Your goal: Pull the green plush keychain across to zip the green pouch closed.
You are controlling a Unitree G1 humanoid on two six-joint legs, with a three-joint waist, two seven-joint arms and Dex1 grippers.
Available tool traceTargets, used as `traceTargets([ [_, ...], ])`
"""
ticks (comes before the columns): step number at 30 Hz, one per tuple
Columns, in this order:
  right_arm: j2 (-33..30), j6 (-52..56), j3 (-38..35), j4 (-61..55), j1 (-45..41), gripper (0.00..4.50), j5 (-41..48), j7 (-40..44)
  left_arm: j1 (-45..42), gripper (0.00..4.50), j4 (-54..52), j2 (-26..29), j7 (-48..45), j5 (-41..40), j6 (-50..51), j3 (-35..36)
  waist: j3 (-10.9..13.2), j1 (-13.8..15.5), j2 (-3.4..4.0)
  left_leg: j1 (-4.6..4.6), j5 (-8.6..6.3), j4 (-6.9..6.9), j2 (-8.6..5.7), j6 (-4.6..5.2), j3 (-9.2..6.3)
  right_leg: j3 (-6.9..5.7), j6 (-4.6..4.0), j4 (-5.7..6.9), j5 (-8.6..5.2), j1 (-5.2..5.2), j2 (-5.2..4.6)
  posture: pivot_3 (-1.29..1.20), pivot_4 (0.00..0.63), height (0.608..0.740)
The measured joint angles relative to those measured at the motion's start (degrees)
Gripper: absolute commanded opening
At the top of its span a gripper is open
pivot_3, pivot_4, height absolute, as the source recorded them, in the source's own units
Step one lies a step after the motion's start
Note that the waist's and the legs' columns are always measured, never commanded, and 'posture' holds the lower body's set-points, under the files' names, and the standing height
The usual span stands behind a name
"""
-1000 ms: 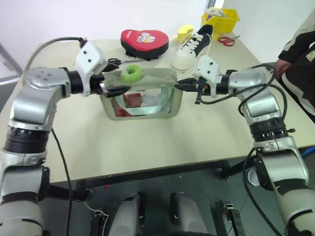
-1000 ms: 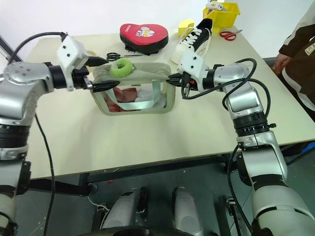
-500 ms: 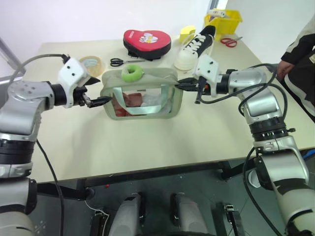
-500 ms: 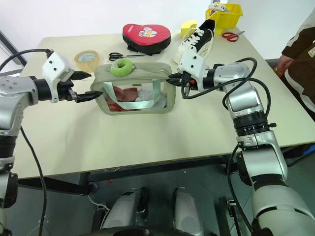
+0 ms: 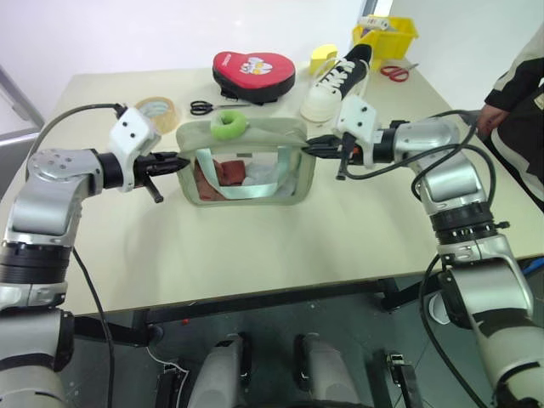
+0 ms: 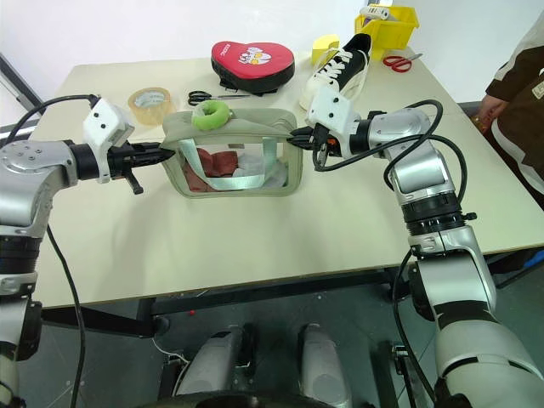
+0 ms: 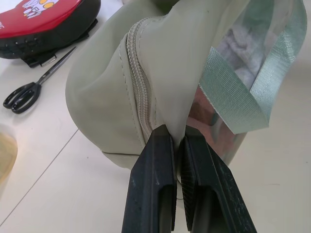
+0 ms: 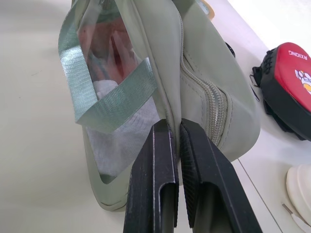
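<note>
The green pouch (image 5: 246, 174) stands upright mid-table, its clear window and mint strap (image 7: 233, 92) facing me. The green plush keychain (image 5: 228, 126) lies on the pouch's top, towards its left end, and neither gripper touches it. My left gripper (image 5: 176, 159) is shut on the fabric at the pouch's left end, beside the zipper (image 7: 138, 82). At the opposite end my right gripper (image 5: 311, 146) is shut on the pouch's edge seam (image 8: 167, 73), its fingers (image 8: 160, 160) pressed together on it.
Behind the pouch lie a tape roll (image 5: 155, 109), black scissors (image 5: 206, 107), a red heart-shaped case (image 5: 253, 68) and a black-and-white shoe (image 5: 336, 81). A yellow bin (image 5: 380, 34) and red scissors (image 5: 391, 71) sit at the far right corner. A person (image 5: 514, 93) stands at the table's right.
My left gripper, open at the pouch's top left a second ago, dropped down and to the left, then came in and shut on the pouch's left end. The right gripper kept still.
</note>
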Motion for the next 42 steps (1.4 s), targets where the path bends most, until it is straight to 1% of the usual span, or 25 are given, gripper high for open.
traceTargets([
  [2,0.0,0.0,0.0,0.0,0.0,0.00,0.0,0.0,0.0,0.04,0.0,0.0,0.0,0.0,0.2,0.0,0.0,0.0,0.00,0.00,0.00,0.00,0.00,0.00,0.00,0.00,0.00,0.00,0.00,0.00,0.00,0.00,0.150,0.740],
  [3,0.0,0.1,0.0,0.0,0.0,0.36,0.0,0.0,-0.1,0.01,0.0,0.0,0.0,0.0,0.3,0.0,0.0,0.0,0.00,0.00,0.00,0.00,0.00,0.00,0.00,0.00,0.00,0.00,0.00,0.00,0.00,0.00,0.150,0.740],
  [5,0.0,1.3,0.0,-0.2,0.0,1.10,0.4,0.4,-0.1,0.00,0.0,0.1,-0.3,0.5,-0.1,-0.1,0.0,0.0,0.00,0.00,0.00,0.00,0.00,0.00,0.00,0.00,0.00,0.00,0.00,0.00,0.00,0.00,0.150,0.740],
  [8,-0.3,2.7,0.0,-0.5,0.0,2.65,1.1,1.7,-0.1,0.00,0.0,0.1,-0.5,1.0,-0.5,-0.2,0.0,0.1,0.00,-0.01,0.00,0.00,0.00,0.00,0.00,0.00,0.00,0.00,0.00,-0.01,-0.01,0.00,0.150,0.740],
  [9,-1.1,2.8,0.2,-0.5,-0.1,3.10,1.1,2.6,-0.1,0.00,-0.1,0.1,-0.6,1.0,-0.5,-0.2,0.0,0.1,0.00,-0.01,0.00,0.00,0.00,0.00,0.00,0.01,0.00,0.00,0.00,-0.01,-0.02,0.00,0.150,0.740],
  [10,-2.3,2.8,0.4,-0.4,-0.5,3.79,1.1,3.5,-0.1,0.00,-0.5,0.1,-0.7,1.2,-0.5,-0.2,0.0,0.2,0.01,-0.06,0.00,0.01,-0.01,0.00,0.00,0.00,0.00,-0.01,0.00,-0.05,-0.03,0.00,0.150,0.740],
  [11,-3.2,2.8,0.4,-0.3,-1.2,4.23,1.0,4.0,-0.1,0.00,-0.7,0.1,-0.7,1.2,-0.5,-0.2,0.0,0.2,0.01,-0.09,0.00,0.01,-0.01,0.00,0.01,0.01,0.00,-0.01,0.00,-0.08,-0.03,0.00,0.150,0.740],
  [12,-4.3,2.7,0.4,-0.3,-2.3,4.38,1.0,4.6,0.0,0.00,-0.9,0.1,-0.7,1.2,-0.5,-0.2,0.0,0.2,0.01,-0.10,0.00,0.01,-0.01,-0.01,0.01,0.01,0.00,-0.01,0.00,-0.11,-0.03,0.00,0.150,0.740],
  [15,-5.9,4.8,-0.2,-0.6,-6.6,4.38,1.4,5.7,0.1,0.00,-1.4,0.3,-0.7,1.3,-0.4,-0.2,0.0,0.2,0.02,-0.13,-0.01,-0.04,0.00,-0.01,0.01,0.02,-0.01,0.00,0.00,-0.17,-0.03,0.00,0.150,0.740],
  [17,-5.2,7.6,-1.2,-3.0,-8.9,4.38,2.8,5.5,0.2,0.00,-2.1,0.3,-0.7,1.2,0.0,-0.2,0.0,0.2,0.02,-0.15,-0.01,-0.08,0.00,-0.01,0.01,0.03,-0.01,0.00,0.00,-0.22,-0.03,0.00,0.150,0.740],
  [19,-1.6,10.1,-2.1,-5.8,-9.7,4.38,4.4,3.5,0.3,0.00,-2.3,0.4,-0.7,1.2,0.6,-0.2,0.0,-0.1,0.01,-0.15,-0.01,-0.09,0.02,-0.01,0.01,0.02,-0.01,0.01,0.00,-0.22,-0.03,0.00,0.150,0.740],
  [21,3.7,11.2,-1.4,-7.6,-9.6,4.38,5.2,0.9,0.3,0.00,-2.7,0.4,-0.7,1.2,0.8,-0.2,0.0,-0.4,0.01,-0.15,-0.01,-0.08,0.02,-0.01,0.01,0.02,-0.01,0.04,0.00,-0.22,-0.03,0.00,0.150,0.740],
  [23,8.6,10.3,1.1,-6.9,-9.2,4.38,4.8,-1.5,0.4,0.00,-3.3,0.4,-0.9,1.2,0.8,-0.2,0.0,-0.5,0.01,-0.21,0.00,-0.07,0.01,-0.01,0.02,0.02,0.00,0.04,0.01,-0.26,-0.03,0.00,0.150,0.740],
  [25,12.1,8.3,2.7,-3.7,-9.5,4.38,3.8,-3.5,0.4,0.00,-3.4,0.4,-1.1,1.2,0.8,-0.3,0.0,-0.3,0.01,-0.29,0.00,-0.04,-0.01,-0.01,0.02,-0.01,0.00,0.03,0.01,-0.30,-0.03,0.00,0.150,0.740],
  [31,16.1,2.9,3.8,5.0,-11.1,4.38,1.3,-6.5,0.6,0.00,-3.6,0.6,-1.1,1.2,1.1,-0.1,0.0,-0.4,0.01,-0.33,0.00,-0.04,-0.08,-0.01,0.04,-0.02,0.08,0.07,0.06,-0.36,-0.07,0.00,0.150,0.740],
  [32,17.2,2.0,4.0,6.3,-11.6,4.15,1.0,-6.9,0.7,0.00,-3.9,0.6,-1.1,1.2,1.3,-0.1,0.0,-0.5,0.01,-0.29,0.00,-0.06,-0.07,-0.01,0.04,-0.03,0.15,0.10,0.10,-0.36,-0.05,0.00,0.150,0.740],
  [34,18.7,0.8,4.4,8.2,-11.8,3.51,0.9,-6.9,1.0,0.00,-4.5,0.7,-1.1,1.2,1.6,-0.1,0.0,-0.6,0.01,-0.27,0.01,-0.07,-0.03,0.00,0.03,-0.04,0.18,0.13,0.12,-0.37,-0.01,0.00,0.150,0.740],
  [36,19.3,0.2,4.6,9.5,-11.9,2.52,0.6,-6.8,1.6,0.00,-5.3,0.8,-1.0,1.2,1.7,0.1,0.0,-0.5,0.01,-0.28,0.01,-0.06,-0.03,0.00,0.03,-0.05,0.20,0.14,0.13,-0.37,0.00,0.00,0.150,0.740],
  [37,19.6,-0.1,4.7,10.1,-12.1,1.90,0.5,-6.7,1.9,0.00,-5.6,0.8,-1.0,1.1,1.7,0.3,0.0,-0.5,0.01,-0.28,0.01,-0.06,-0.04,0.00,0.04,-0.05,0.19,0.13,0.12,-0.36,0.00,0.00,0.150,0.740],
  [38,19.6,-0.4,4.7,10.3,-12.3,1.45,0.5,-6.7,2.0,0.00,-5.6,0.8,-0.9,1.1,1.8,0.3,0.0,-0.5,0.01,-0.28,0.01,-0.05,-0.04,0.00,0.04,-0.05,0.19,0.12,0.12,-0.35,0.00,0.00,0.150,0.740],
  [40,19.6,-1.0,4.6,10.5,-12.6,0.39,0.5,-6.5,2.0,0.00,-5.7,0.8,-0.8,1.1,1.9,0.3,0.0,-0.5,0.01,-0.26,0.01,-0.04,-0.04,0.00,0.04,-0.05,0.19,0.12,0.12,-0.32,0.00,0.00,0.150,0.740],
  [41,19.6,-1.3,4.6,10.8,-13.0,0.03,0.4,-6.4,2.0,0.00,-5.8,0.8,-0.7,1.1,1.9,0.3,0.0,-0.5,0.01,-0.26,0.01,-0.04,-0.04,0.00,0.04,-0.05,0.18,0.12,0.12,-0.33,0.00,0.00,0.150,0.740],
  [42,19.6,-1.5,4.6,10.9,-13.2,0.03,0.3,-6.4,2.0,0.00,-5.8,0.8,-0.6,1.1,2.0,0.3,0.0,-0.5,0.01,-0.26,0.01,-0.05,-0.04,0.00,0.04,-0.05,0.19,0.12,0.12,-0.34,0.01,0.00,0.150,0.740],
])
